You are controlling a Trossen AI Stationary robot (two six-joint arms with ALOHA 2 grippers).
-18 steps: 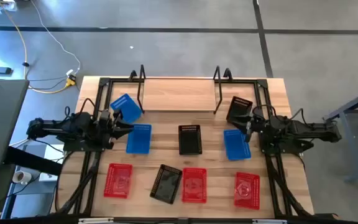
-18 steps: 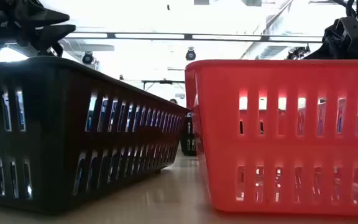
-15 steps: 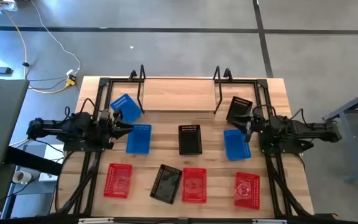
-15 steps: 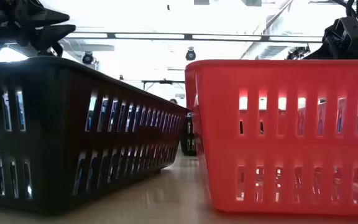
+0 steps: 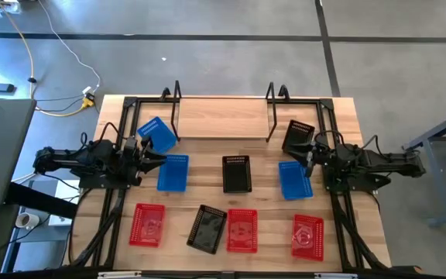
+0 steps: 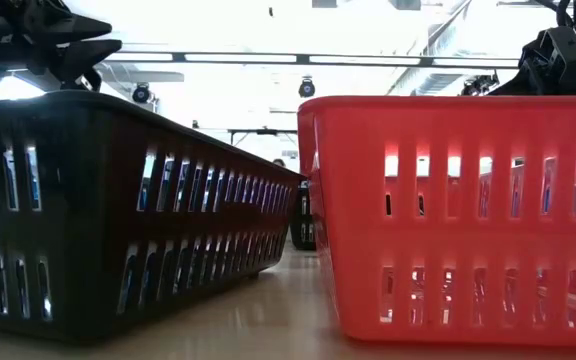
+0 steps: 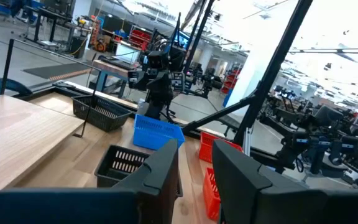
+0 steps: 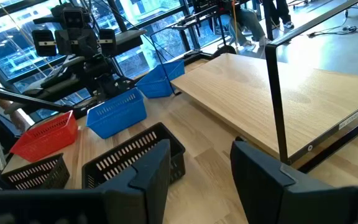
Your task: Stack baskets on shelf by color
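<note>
- Shelf [image 5: 223, 126] stands empty, ahead of and between both grippers.
- Nine baskets lie on the table; blue basket [image 5: 173, 172] sits just beside the left gripper [image 5: 155, 160].
- Left gripper: fingers spread, empty.
- Right gripper [image 5: 306, 159]: spread, empty, beside a second blue basket [image 5: 293, 179].

From my station I read the table [image 5: 231, 108] as pale wood, slatted, smooth with a faint sheen in the low view. The shelf [image 5: 223, 126] is the same light wood — matt, visible grain — between thin black wire uprights [image 8: 276, 99]. The baskets are perforated plastic: the red basket [image 6: 458, 215] is slightly translucent, light glowing through its slots; the black basket [image 6: 98, 210] is opaque and dull. The left gripper [image 7: 194, 168] and right gripper [image 8: 197, 165] have matt black fingers — material undetermined. The floor [image 5: 231, 58] looks like grey concrete.
</note>
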